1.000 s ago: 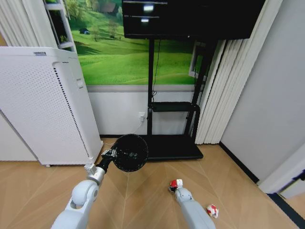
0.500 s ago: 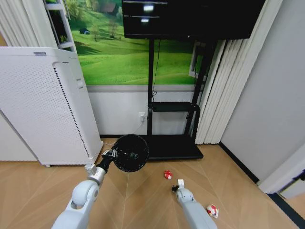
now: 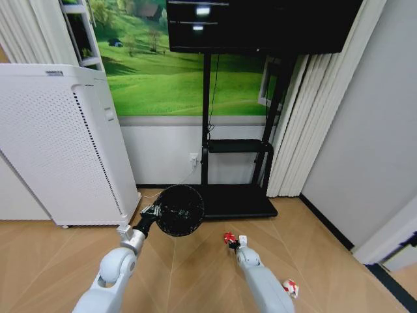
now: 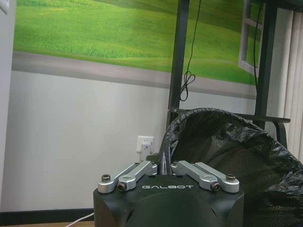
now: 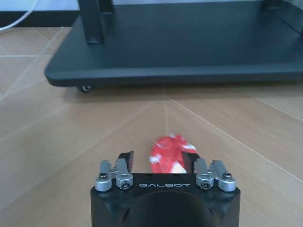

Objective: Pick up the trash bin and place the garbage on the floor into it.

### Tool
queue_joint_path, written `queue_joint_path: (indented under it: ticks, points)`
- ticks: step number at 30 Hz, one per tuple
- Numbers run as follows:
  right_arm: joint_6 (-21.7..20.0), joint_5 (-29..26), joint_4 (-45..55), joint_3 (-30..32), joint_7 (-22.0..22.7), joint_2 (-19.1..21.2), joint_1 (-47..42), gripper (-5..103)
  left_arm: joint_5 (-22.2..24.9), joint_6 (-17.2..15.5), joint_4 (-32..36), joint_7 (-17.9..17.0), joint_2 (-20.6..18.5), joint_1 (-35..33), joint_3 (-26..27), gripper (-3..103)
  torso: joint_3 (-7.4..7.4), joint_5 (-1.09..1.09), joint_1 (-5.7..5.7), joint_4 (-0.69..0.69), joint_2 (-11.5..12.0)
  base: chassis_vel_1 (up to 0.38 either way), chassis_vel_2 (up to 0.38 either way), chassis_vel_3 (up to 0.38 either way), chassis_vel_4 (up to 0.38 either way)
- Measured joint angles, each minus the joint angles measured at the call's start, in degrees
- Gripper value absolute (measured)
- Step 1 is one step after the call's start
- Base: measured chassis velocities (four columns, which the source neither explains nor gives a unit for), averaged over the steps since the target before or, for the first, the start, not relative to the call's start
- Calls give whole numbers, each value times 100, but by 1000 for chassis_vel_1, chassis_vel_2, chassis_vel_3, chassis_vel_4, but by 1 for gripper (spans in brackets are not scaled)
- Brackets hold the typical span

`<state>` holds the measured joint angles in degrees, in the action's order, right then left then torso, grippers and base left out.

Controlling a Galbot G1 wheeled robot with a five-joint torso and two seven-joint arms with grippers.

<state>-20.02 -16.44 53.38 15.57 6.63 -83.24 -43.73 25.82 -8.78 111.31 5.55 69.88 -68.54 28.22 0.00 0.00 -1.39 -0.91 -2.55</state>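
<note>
Fingers (image 5: 161, 158) of the right arm have advanced to straddle red wad (image 5: 168, 155).

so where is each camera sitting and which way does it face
Head view: on the robot's head, looking forward and down at the floor before a TV stand; both arms show, the left gripper holding the trash bin, the right gripper at a red wad.
Left wrist view: on the left arm, facing the wall; its own gripper clamps the bin's rim.
Right wrist view: on the right arm, low over the floor; its open gripper straddles the wad.
Shared: head and right wrist views both show the wad and stand base.
</note>
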Motion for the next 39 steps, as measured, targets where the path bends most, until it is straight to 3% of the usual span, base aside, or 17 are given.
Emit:
queue_joint_path:
  ticks: [1,9,12,27,39]
  points:
    - [0,0,0,0,0,0,0,61,0,0,0,0,0,0,0,7,0,0,0,0,0,0,0,0,0]
    - [143,452,-844,62,80,-421,445,93,9,-8,49,-15,-48,-51,41,7,0,0,0,0,0,0,0,0,0]
    - [160,520,-1022,84,128,-481,496,99,19,-8,52,-13,-55,-52,45,7,0,0,0,0,0,0,0,0,0]
    - [489,572,-1248,125,466,-552,497,100,52,-9,54,39,-104,-42,55,7,0,1,0,0,0,0,0,0,0]
    - [315,304,55,228,319,-97,-244,100,30,-9,23,109,-44,-27,32,7,0,1,0,-1,0,0,0,0,0]
